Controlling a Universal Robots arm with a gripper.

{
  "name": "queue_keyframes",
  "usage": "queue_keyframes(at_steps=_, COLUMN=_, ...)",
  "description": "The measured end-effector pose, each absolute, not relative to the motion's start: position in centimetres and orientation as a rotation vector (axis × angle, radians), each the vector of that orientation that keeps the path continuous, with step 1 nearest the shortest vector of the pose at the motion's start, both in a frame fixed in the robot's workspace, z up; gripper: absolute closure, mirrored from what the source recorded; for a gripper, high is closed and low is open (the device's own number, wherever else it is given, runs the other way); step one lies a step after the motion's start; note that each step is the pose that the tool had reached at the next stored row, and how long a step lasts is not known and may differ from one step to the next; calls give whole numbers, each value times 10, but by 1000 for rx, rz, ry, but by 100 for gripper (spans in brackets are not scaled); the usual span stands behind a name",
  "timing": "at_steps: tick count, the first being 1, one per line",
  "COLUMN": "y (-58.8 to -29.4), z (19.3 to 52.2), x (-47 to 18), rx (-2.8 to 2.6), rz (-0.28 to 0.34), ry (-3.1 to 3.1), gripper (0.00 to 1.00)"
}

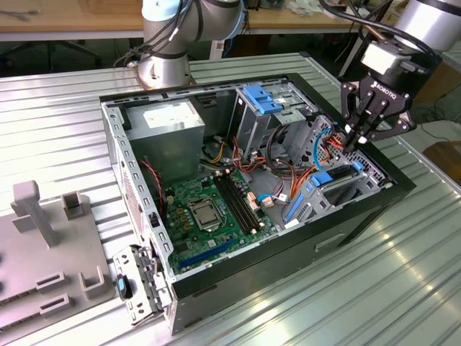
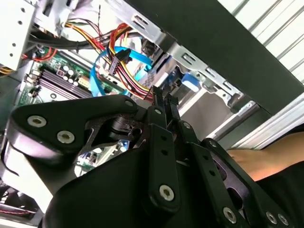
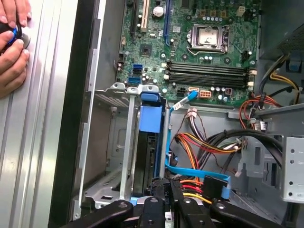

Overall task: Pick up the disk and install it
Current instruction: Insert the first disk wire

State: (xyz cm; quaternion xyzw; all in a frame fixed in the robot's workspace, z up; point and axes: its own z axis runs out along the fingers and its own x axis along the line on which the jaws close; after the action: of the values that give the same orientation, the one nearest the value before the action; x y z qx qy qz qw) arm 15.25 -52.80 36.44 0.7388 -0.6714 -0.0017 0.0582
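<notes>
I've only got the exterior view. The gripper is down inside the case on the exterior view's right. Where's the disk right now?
Observer: In the first wrist view, the disk stands on edge inside the drive cage, showing its blue frame.
Operator: How near is the gripper?
Observer: The gripper is right at the disk's end nearest that camera; I cannot tell whether they touch.
Operator: Anyone close by?
Observer: Yes. A person's hands rest on the table beside the case, holding a small dark object.
</notes>
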Motion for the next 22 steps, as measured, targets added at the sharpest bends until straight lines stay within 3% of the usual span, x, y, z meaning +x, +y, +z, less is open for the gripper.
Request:
queue_keyframes(at_steps=9, y=-542, z=359, x=152, rx=2242, rz=-19, ry=-2046, gripper=83)
queue_keyframes(at_steps=15, y=-543, z=358, x=149, rx=2271, rz=-66, ry=-2069, gripper=83)
queue_keyframes(at_steps=22, y=-546, z=357, x=144, rx=2295, rz=-45, ry=-2091, gripper=83)
